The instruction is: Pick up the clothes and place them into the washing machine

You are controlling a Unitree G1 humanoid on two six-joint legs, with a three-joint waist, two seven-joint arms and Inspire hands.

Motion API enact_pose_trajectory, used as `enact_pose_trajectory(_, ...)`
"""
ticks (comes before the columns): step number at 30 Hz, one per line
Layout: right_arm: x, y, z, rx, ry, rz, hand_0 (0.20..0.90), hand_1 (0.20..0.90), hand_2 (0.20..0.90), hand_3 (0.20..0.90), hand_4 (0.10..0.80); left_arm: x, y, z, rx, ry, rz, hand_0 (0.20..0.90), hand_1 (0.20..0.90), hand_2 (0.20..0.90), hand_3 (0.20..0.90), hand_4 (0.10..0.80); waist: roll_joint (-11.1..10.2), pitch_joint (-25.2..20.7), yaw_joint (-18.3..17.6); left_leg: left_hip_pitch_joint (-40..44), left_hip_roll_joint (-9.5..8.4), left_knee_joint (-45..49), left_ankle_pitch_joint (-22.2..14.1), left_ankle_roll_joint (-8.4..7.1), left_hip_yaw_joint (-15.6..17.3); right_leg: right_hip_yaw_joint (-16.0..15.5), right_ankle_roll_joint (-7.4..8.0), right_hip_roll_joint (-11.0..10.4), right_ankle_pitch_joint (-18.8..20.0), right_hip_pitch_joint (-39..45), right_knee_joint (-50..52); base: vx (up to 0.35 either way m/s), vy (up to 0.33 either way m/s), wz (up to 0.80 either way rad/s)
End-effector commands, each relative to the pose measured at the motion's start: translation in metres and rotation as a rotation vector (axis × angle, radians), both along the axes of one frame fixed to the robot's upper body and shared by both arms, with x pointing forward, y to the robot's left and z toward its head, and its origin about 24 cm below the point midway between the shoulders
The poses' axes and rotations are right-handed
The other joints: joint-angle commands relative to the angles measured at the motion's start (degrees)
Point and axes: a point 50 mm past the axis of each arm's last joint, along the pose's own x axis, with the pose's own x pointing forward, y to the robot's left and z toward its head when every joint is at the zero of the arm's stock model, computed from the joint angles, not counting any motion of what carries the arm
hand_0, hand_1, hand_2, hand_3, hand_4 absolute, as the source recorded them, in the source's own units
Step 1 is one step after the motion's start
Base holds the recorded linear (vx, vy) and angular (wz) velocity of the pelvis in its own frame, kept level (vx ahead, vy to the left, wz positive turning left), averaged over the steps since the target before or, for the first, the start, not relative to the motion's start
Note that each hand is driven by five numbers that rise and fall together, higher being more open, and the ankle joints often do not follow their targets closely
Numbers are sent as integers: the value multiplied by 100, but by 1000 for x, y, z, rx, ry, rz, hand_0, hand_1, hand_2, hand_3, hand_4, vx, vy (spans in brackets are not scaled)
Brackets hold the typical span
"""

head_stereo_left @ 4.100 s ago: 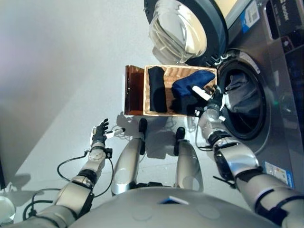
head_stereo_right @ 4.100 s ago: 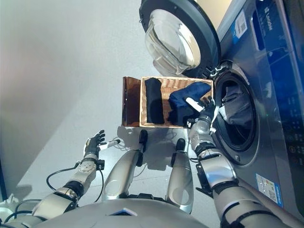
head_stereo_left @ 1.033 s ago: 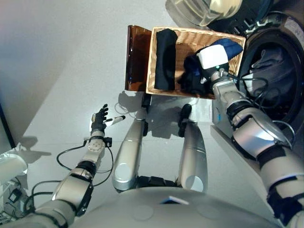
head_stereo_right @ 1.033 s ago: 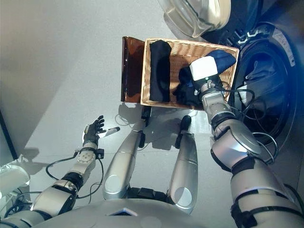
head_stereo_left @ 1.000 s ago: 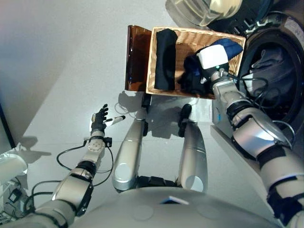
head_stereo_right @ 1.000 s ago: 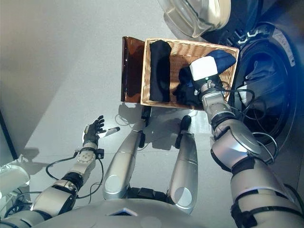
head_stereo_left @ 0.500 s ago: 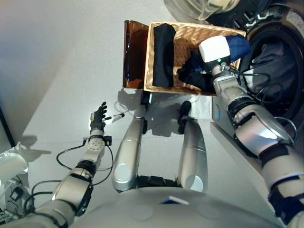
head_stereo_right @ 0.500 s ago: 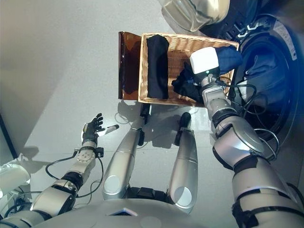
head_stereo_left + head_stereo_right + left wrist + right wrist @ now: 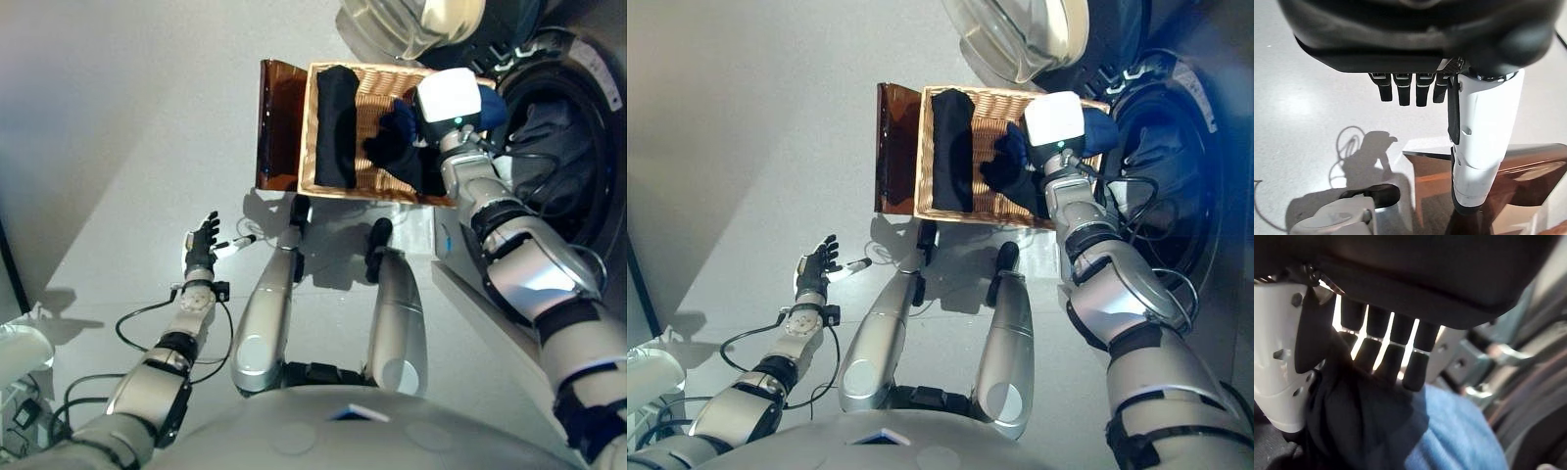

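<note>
Washing machine [image 9: 588, 147]: it fills the right side of the head views, its round drum mouth dark and open, with grey-blue cloth [image 9: 1161, 157] already lying inside.

Door [image 9: 1019, 34]: swung open, its glass bowl at the top edge, above the basket.

Wicker basket [image 9: 377, 181]: on the floor just left of the drum mouth, between the machine and a brown panel [image 9: 277, 122] that stands against its far-left side.

Black garment [image 9: 336, 122]: a long folded piece lying along the left part of the basket — untouched, apart from the right hand.

Blue garment [image 9: 1459, 431]: bunched at the right end of the basket, by the drum mouth, with a darker navy-black bunch [image 9: 397, 152] hanging beside it toward the basket's middle.

Right hand [image 9: 1386, 350]: over the basket's right end, reached in from the right. In its own wrist view the fingers curl down into the dark cloth and the white-covered thumb [image 9: 1278, 352] presses the same bunch from the other side — a grasp on the dark-and-blue clothes, which sit above the basket and outside the drum.

Left hand [image 9: 202, 243]: low at the left over bare floor, well apart from the basket. Its fingers [image 9: 1405, 90] are loose and spread, the white thumb [image 9: 1481, 142] out straight; it holds nothing.
</note>
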Motion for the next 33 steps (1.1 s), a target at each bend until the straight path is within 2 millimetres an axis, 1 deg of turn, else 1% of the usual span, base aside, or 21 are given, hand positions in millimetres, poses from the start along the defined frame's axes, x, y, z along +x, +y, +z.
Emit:
enact_pose_trajectory(1,0,-9,21,151,-185,-36,200,200,200,200,300,-14,27,-1,70,12,67,900,900,900,900,800,14,-537,12,10,-256,177,-429,3,119,-10,-105,166,773,452,-1135,32,36,-7)
enact_pose_trajectory(2,0,-9,21,151,-185,-36,200,200,200,200,300,-14,27,-1,70,12,67,900,900,900,900,800,14,-537,12,10,-256,177,-429,3,119,-10,-105,166,773,453,-1135,54,81,-6)
enact_pose_trajectory(3,-1,-7,14,250,-184,-54,200,200,200,200,300,-15,27,-2,76,21,65,900,900,900,900,800,5,-567,1,95,-264,136,-434,22,141,22,-88,156,814,542,-1207,39,60,-2)
enact_pose_trajectory(5,-6,-11,1,311,-161,-93,200,200,200,200,300,-17,26,-5,78,37,61,900,900,900,900,800,11,-598,2,169,-275,102,-439,36,160,53,-73,137,853,626,-1293,42,62,-9)
enact_pose_trajectory(8,-11,-15,-13,490,-161,-151,200,200,200,200,300,-20,24,-7,80,51,56,900,900,900,900,800,11,-656,7,272,-294,65,-450,59,186,90,-56,116,889,743,-1385,41,44,-10)
enact_pose_trajectory(9,-13,-16,-16,575,-173,-177,200,200,200,200,300,-20,24,-7,85,51,52,900,900,900,900,800,5,-664,4,312,-300,57,-456,65,195,100,-52,111,901,795,-1412,29,23,-6)
enact_pose_trajectory(10,-13,-16,-16,575,-173,-177,200,200,200,200,300,-20,24,-7,85,51,52,900,900,900,900,800,5,-664,4,312,-300,57,-456,65,195,100,-52,111,901,795,-1412,46,32,-6)
enact_pose_trajectory(13,-22,-20,-31,933,-240,-272,200,200,200,200,300,-23,24,-8,85,56,58,900,900,900,900,800,-18,-726,-15,448,-302,8,-480,83,224,135,-26,95,939,955,-1550,35,24,-3)
enact_pose_trajectory(14,-22,-20,-32,933,-240,-273,200,200,200,200,300,-23,24,-8,86,56,58,900,900,900,900,800,-19,-726,-13,451,-302,8,-481,83,225,136,-26,95,938,957,-1550,42,11,-5)
enact_pose_trajectory(15,-28,-19,-42,1053,-242,-294,200,200,200,200,300,-24,24,-8,90,57,58,900,900,900,900,800,-38,-746,-27,507,-298,-14,-492,89,238,148,-15,91,941,1036,-1611,24,4,-6)
enact_pose_trajectory(16,-28,-19,-42,1053,-242,-294,200,200,200,200,300,-24,24,-8,90,57,58,900,900,900,900,800,-39,-745,-25,509,-298,-15,-492,89,239,149,-15,91,941,1039,-1612,58,16,-6)
enact_pose_trajectory(17,-35,-19,-53,1249,-291,-350,200,200,200,200,300,-25,24,-10,93,65,64,900,900,900,900,800,-48,-772,-56,585,-299,-44,-513,101,253,169,1,84,938,1109,-1651,45,24,-1)
enact_pose_trajectory(19,-41,-16,-61,1414,-342,-390,200,200,200,200,300,-27,25,-11,95,70,77,900,900,900,900,800,-45,-777,-72,619,-300,-39,-535,111,269,182,1,80,936,1128,-1655,23,16,-1)
enact_pose_trajectory(20,-41,-16,-61,1414,-342,-390,200,200,200,200,300,-27,25,-11,95,71,76,900,900,900,900,800,-46,-779,-70,618,-300,-38,-536,111,270,184,1,80,935,1127,-1654,0,0,0)
enact_pose_trajectory(21,-48,-14,-71,1584,-384,-426,200,200,200,200,300,-26,24,-11,96,69,78,900,900,900,900,800,-41,-803,-92,619,-307,-25,-558,118,292,200,4,78,927,1128,-1663,17,19,-4)
enact_pose_trajectory(23,-54,-9,-79,1721,-421,-440,200,200,200,200,300,-25,21,-10,91,58,79,900,900,900,900,800,-28,-821,-121,627,-307,-5,-582,128,317,224,7,71,924,1136,-1669,20,24,-9)
enact_pose_trajectory(24,-59,-9,-85,1767,-435,-468,200,200,200,200,300,-26,20,-11,92,63,77,900,900,900,900,800,-16,-830,-130,627,-307,9,-592,131,335,236,6,72,915,1133,-1662,13,24,-9)
enact_pose_trajectory(28,-66,-11,-92,2000,-570,-522,200,200,200,200,300,-27,17,-12,81,60,78,900,900,900,900,800,24,-877,-150,627,-306,29,-633,139,353,282,2,67,884,1134,-1672,10,19,-8)
enact_pose_trajectory(29,-68,-11,-96,2064,-579,-537,200,200,200,200,300,-28,15,-12,75,59,75,900,900,900,900,800,45,-888,-154,633,-310,27,-643,139,363,287,5,61,879,1141,-1678,15,18,-10)
enact_pose_trajectory(32,-69,-8,-98,2107,-576,-516,200,200,200,200,300,-28,14,-13,65,61,76,900,900,900,900,800,70,-907,-161,644,-300,30,-653,139,381,311,5,58,877,1146,-1685,15,8,-4)
enact_pose_trajectory(33,-71,-9,-101,2132,-584,-529,200,200,200,200,300,-29,14,-13,58,63,77,900,900,900,900,800,80,-926,-168,655,-299,24,-659,136,393,328,4,59,874,1144,-1692,18,2,-3)
